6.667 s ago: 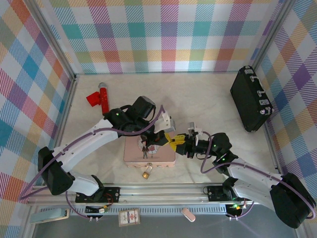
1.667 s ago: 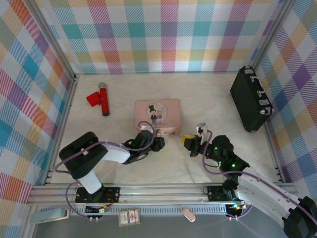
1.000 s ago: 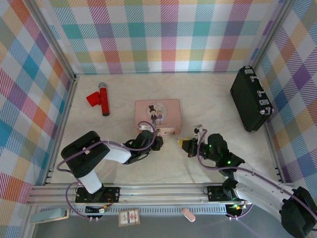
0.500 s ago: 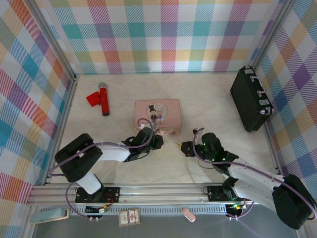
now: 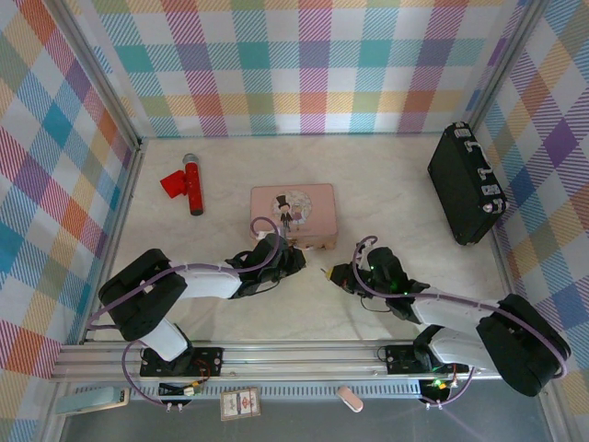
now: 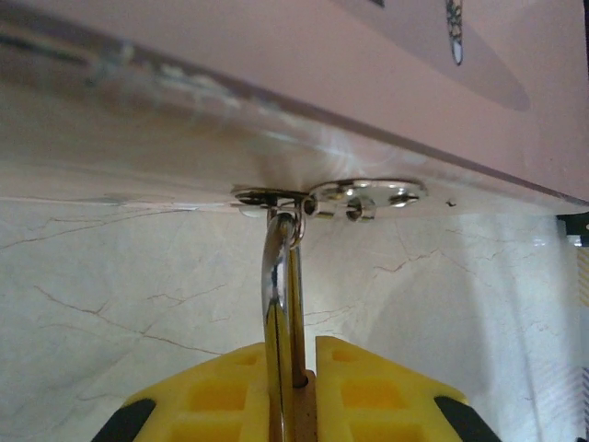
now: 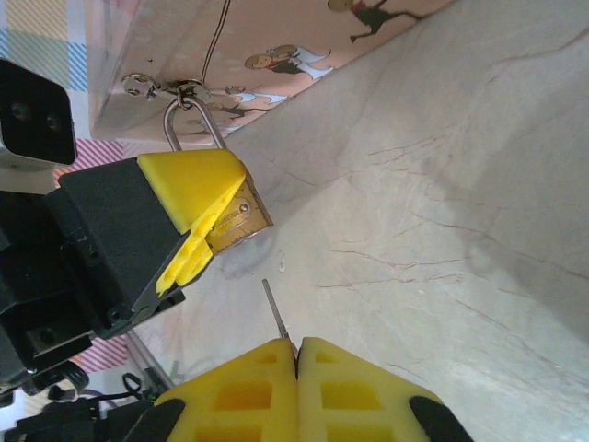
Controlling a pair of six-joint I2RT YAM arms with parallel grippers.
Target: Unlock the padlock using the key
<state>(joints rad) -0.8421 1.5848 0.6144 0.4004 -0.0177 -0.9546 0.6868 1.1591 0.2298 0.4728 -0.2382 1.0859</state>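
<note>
The brass padlock [image 7: 237,216] hangs by its silvery shackle [image 6: 279,276] from the hasp on the front of the pink tin box [image 5: 294,210]. My left gripper [image 6: 299,368] is shut on the padlock's body, just in front of the box [image 5: 293,261]. My right gripper [image 7: 297,354] is shut on the thin grey key [image 7: 275,308]. The key's blade sticks out towards the padlock's bottom face, a short gap away and not touching it. In the top view the right gripper [image 5: 333,273] sits low, just right of the left one.
A black case [image 5: 465,182] lies by the right wall. A red and grey handled object [image 5: 187,181] lies at the back left. The pink box's front wall [image 6: 276,120] stands directly ahead of the left fingers. Bare marble table [image 5: 386,184] lies to the right.
Over the last second my right gripper has slid left and lower with the key, closing on the padlock. The left gripper has stayed on the padlock at the box front.
</note>
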